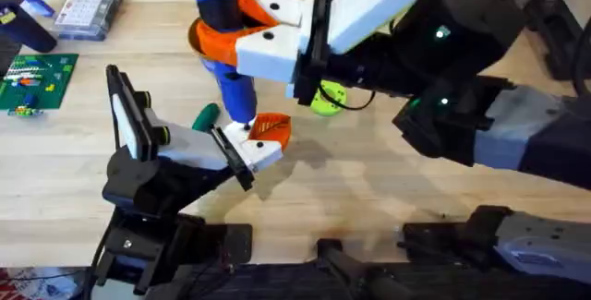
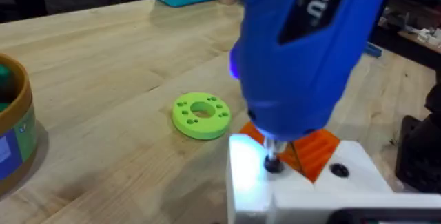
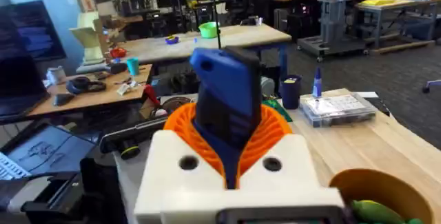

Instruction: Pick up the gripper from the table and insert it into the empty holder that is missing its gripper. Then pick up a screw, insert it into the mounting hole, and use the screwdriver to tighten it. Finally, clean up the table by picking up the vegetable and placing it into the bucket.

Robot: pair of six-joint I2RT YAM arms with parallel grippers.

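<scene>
Overhead: right gripper (image 1: pixel 242 30), orange pads pinching the blue screwdriver (image 1: pixel 224 37) upright. Beneath its tip (image 2: pixel 273 163): white holder (image 1: pixel 251 150) of the left arm, orange gripper (image 1: pixel 271 130) seated in it, just beside the tip. Left arm's own tool state: closed. Behind the screwdriver: mustard bucket (image 1: pixel 196 37). Beside it: lime-green ring (image 2: pixel 200 114), apart from the holder.

bucket (image 1: pixel 196 37) mostly hidden behind right pincer (image 1: pixel 242 32), screwdriver (image 1: pixel 224 23) top cut off, screw hidden under its tip
</scene>
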